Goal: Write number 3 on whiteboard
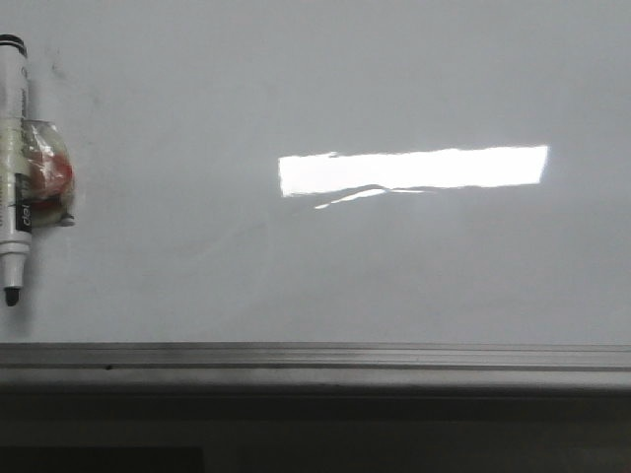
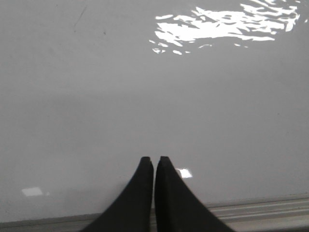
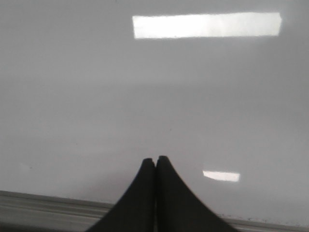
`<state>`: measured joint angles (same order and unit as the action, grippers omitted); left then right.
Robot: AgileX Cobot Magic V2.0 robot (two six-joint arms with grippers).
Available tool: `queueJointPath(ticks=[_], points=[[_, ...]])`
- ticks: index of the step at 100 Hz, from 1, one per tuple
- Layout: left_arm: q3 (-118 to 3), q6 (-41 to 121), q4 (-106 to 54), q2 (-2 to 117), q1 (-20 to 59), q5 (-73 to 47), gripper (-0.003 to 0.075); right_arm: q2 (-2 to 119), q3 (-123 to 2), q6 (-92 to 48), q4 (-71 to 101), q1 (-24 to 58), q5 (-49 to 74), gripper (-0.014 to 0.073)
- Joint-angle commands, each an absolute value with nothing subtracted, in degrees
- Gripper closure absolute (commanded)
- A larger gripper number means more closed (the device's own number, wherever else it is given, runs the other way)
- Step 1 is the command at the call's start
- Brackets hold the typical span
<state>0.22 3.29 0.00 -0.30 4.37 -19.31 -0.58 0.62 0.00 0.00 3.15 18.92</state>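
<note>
The whiteboard [image 1: 394,266] fills the front view, glossy white-grey, with a bright rectangular light reflection and a grey metal edge rail [image 1: 315,355] along its near side. No number 3 shows on it. A white marker with a black tip [image 1: 13,158] lies at the board's far left, taped to a round reddish holder [image 1: 47,169]. My left gripper [image 2: 154,160] is shut and empty over the bare board [image 2: 145,96] near the rail. My right gripper [image 3: 155,159] is shut and empty over the bare board [image 3: 145,96] near the rail. Neither gripper shows in the front view.
Faint smudges mark the board near its upper left [image 1: 69,74]. Below the rail lies a dark area [image 1: 315,434]. The rail also shows in the left wrist view [image 2: 260,210] and in the right wrist view [image 3: 43,208].
</note>
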Motion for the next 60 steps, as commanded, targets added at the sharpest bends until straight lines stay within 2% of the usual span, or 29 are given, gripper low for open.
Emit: queueJointPath(ticks=[1, 60], points=[[2.2, 3.4, 0.0, -1.8, 4.2, -15.8, 0.0741, -1.4, 2.0, -0.5, -1.0, 2.8, 18.2, 0.0645], [2.2, 3.4, 0.0, -1.8, 4.2, -15.8, 0.0741, -1.4, 2.0, -0.5, -1.1, 2.8, 17.5, 0.0645]])
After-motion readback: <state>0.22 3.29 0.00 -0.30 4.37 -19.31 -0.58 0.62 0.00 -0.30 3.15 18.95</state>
